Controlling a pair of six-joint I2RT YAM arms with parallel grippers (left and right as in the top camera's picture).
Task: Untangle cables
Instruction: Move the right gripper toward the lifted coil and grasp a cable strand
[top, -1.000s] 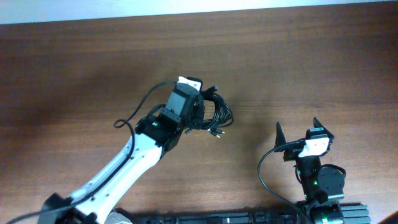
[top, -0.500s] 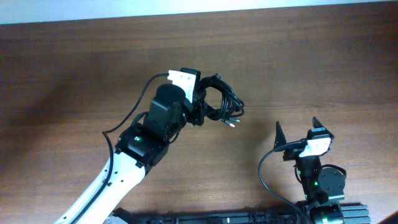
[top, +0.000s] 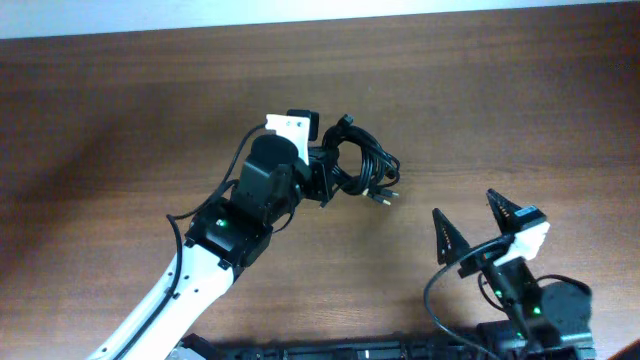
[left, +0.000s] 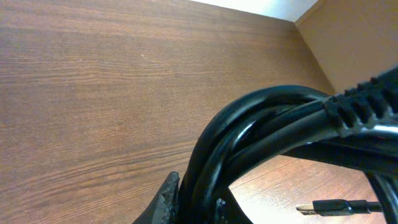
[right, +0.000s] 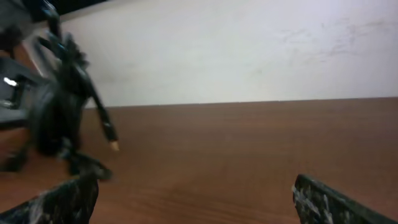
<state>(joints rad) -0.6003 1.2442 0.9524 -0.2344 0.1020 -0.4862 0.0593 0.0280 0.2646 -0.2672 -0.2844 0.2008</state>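
The left gripper (top: 328, 176) is pinched tight on the cables (top: 365, 168), a knotted black bundle lifted near the middle of the table (top: 120, 100), two plugs (top: 383, 198) dangling. The right gripper (top: 472, 222) hovers well apart, jaws spread wide and empty.
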